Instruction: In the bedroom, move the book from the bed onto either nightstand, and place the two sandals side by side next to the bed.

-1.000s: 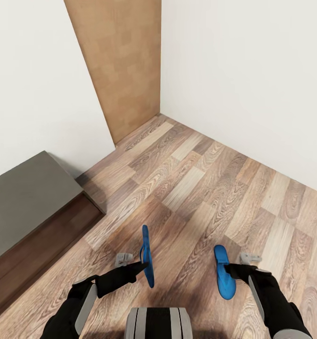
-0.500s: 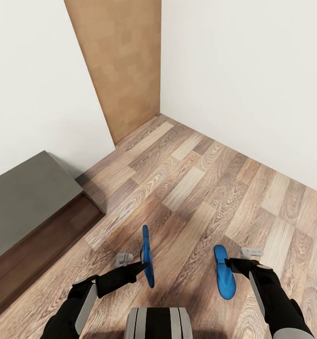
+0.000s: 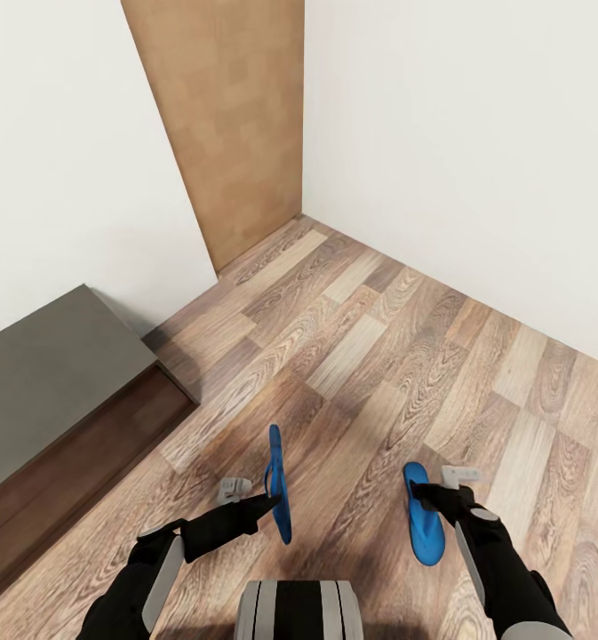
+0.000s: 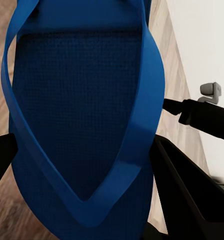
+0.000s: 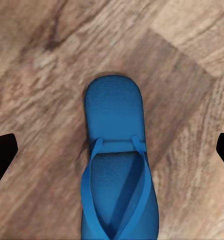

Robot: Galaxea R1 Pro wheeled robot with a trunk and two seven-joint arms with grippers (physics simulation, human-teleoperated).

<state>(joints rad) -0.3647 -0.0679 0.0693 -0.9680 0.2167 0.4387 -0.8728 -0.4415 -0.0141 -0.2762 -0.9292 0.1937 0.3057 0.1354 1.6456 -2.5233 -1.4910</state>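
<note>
Left pincer point(image 3: 267, 500) clamped on one blue sandal point(image 3: 278, 484), held on edge for setting down. Right pincer point(image 3: 432, 493) spread wide over other sandal point(image 3: 422, 526), flat on floor point(image 3: 378, 356) near bed point(image 3: 59, 400).

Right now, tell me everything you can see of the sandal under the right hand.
The right sandal is a bright blue flip-flop with a finely textured footbed and thin blue Y-straps. It lies flat, sole down, on the wood-plank floor. The right hand hovers above it, fingers spread to either side, not touching it.
</note>
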